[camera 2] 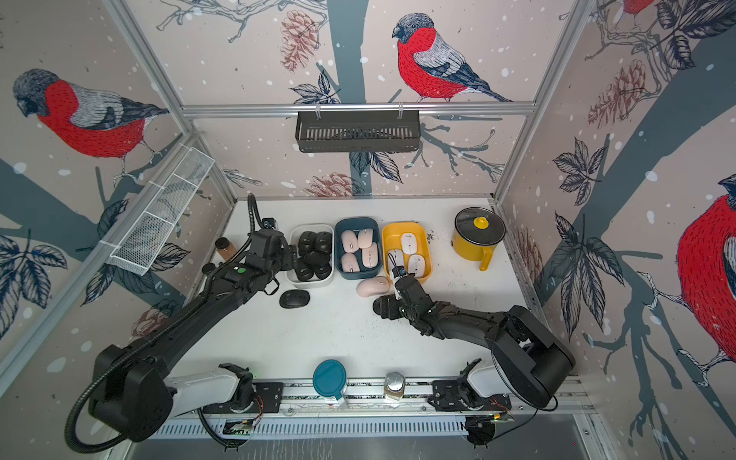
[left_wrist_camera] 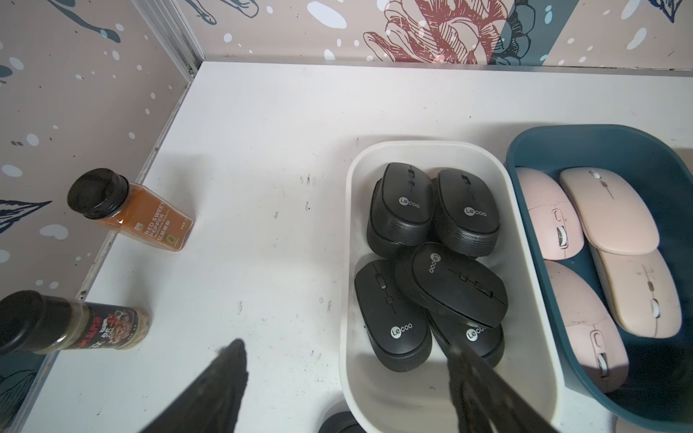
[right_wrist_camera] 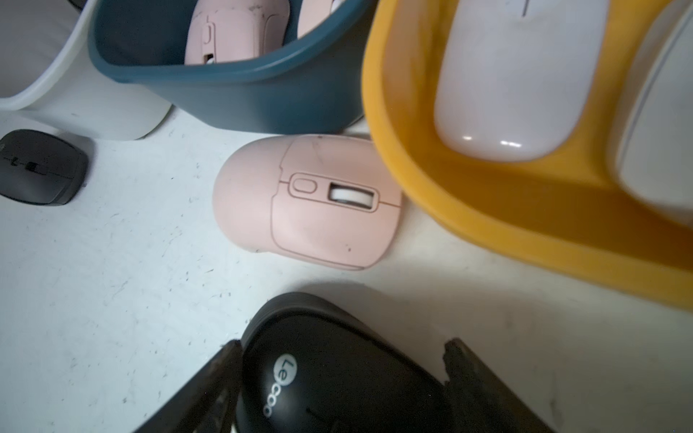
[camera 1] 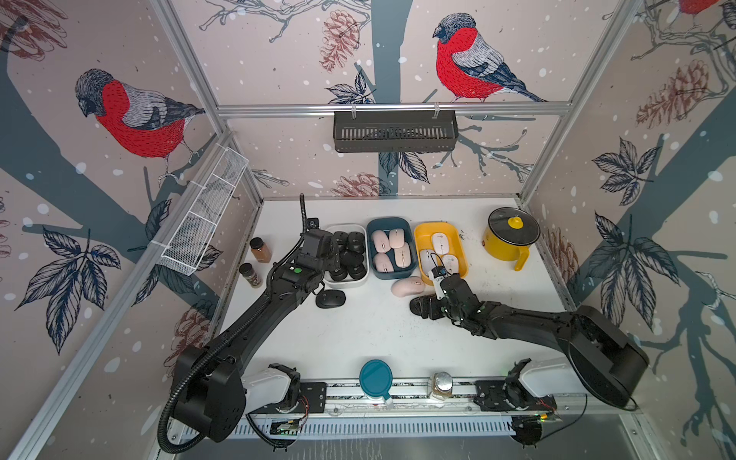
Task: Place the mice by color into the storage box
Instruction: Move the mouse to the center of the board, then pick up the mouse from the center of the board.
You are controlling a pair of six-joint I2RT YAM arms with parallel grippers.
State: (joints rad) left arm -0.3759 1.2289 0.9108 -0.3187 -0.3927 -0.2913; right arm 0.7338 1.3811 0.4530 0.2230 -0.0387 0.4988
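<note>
Three storage boxes stand in a row: a white box [camera 1: 345, 282] of black mice [left_wrist_camera: 450, 285], a blue box [camera 1: 388, 275] of pink mice [left_wrist_camera: 615, 210], and a yellow box [camera 1: 419, 239] of white mice [right_wrist_camera: 513, 82]. My left gripper [left_wrist_camera: 345, 348] hangs open and empty over the white box's near end. On the table lie a black mouse [camera 1: 330, 298] and a pink mouse [camera 1: 407, 286]. A second loose black mouse [right_wrist_camera: 337, 375] sits between my right gripper's [right_wrist_camera: 343, 346] open fingers; one finger touches it, the other shows a gap.
Two spice jars [camera 1: 261, 250] [camera 1: 251, 275] stand left of the white box. A yellow pot [camera 1: 513, 239] is at the back right. A teal-lidded cup [camera 1: 375, 378] and a glass jar [camera 1: 441, 384] stand at the front rail.
</note>
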